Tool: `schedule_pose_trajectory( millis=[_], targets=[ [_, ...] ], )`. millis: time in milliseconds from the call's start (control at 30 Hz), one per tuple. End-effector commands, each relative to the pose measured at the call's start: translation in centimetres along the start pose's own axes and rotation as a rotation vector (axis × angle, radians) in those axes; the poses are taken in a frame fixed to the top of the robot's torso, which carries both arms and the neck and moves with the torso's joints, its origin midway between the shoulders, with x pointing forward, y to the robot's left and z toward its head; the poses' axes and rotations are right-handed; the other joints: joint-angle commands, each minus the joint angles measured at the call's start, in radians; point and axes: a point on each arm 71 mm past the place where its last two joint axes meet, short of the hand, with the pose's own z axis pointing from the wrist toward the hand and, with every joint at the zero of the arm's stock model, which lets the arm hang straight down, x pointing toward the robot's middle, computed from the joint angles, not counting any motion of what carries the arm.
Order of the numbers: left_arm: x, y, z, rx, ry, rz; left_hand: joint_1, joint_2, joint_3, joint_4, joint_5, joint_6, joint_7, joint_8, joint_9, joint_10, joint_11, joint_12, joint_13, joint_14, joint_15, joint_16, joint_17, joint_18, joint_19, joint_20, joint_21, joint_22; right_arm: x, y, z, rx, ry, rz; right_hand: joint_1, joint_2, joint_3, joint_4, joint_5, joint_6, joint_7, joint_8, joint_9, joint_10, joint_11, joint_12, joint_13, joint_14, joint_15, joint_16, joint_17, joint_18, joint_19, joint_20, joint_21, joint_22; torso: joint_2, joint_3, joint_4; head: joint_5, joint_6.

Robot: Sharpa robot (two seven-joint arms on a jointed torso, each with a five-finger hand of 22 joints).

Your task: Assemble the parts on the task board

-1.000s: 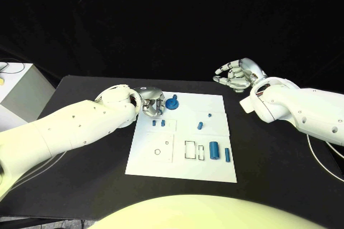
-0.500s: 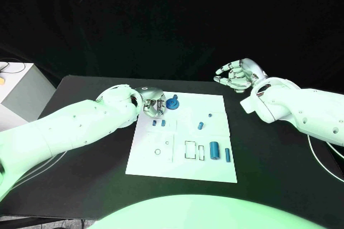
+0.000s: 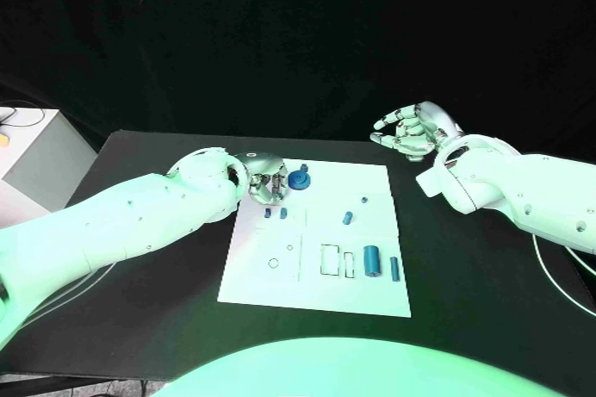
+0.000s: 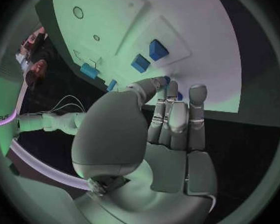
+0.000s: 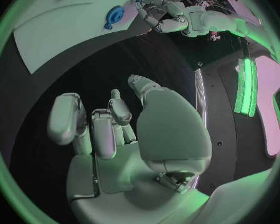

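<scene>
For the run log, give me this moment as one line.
left hand: beside blue gear, far end of task board | right hand: empty, off board

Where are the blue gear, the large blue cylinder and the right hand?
blue gear [image 3: 302,181], head view, on its round face.
large blue cylinder [image 3: 371,263], head view, mid-body.
right hand [image 3: 410,132], head view, on the palm.

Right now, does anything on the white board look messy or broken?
Nothing stands out. The blue parts lie neatly on the task board, none spilled or broken. The left hand is by the blue round part at the board's far edge. The right hand hovers off the board, holding nothing.
</scene>
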Motion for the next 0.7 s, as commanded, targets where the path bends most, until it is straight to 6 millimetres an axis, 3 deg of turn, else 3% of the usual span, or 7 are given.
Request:
schedule_pose_trajectory(
  millis=[33, 700],
  targets=[
    [0.18, -0.15, 0.04, 0.005, 0.018, 0.012, 0.002, 0.007, -0.001, -0.005, 0.007, 0.010, 0.000, -0.003, 0.002, 0.008, 0.001, -0.008, 0.000, -0.003, -0.001, 0.000, -0.001, -0.016, -0.006, 0.000, -0.004, -0.001, 0.10, 0.09, 0.00, -0.012, 0.007, -0.001, 0.009, 0.001, 0.003, 0.005, 0.005, -0.007, 0.001, 0.005, 0.001, 0.000, -0.001, -0.004, 0.000, 0.044, 0.005, -0.003, 0.080, 0.015, 0.002, -0.003, 0.000, 0.072, 0.000, 0.0002, -0.0001, 0.001, 0.000],
    [0.64, -0.47, 0.34, 0.007, 0.025, 0.017, -0.015, 0.005, -0.013, 0.000, 0.006, 0.003, 0.002, -0.021, 0.004, 0.006, 0.004, -0.029, 0.003, -0.009, 0.002, -0.002, -0.005, -0.014, -0.018, 0.002, -0.013, -0.014, 0.16, 0.11, -0.01, -0.012, 0.009, 0.000, 0.009, 0.001, 0.003, 0.005, 0.005, -0.007, 0.001, 0.005, 0.001, 0.000, -0.001, -0.004, 0.000, 0.044, 0.005, -0.003, 0.080, 0.015, 0.002, -0.003, 0.000, 0.072, 0.001, 0.0003, -0.0013, -0.001, 0.000]
  ],
)
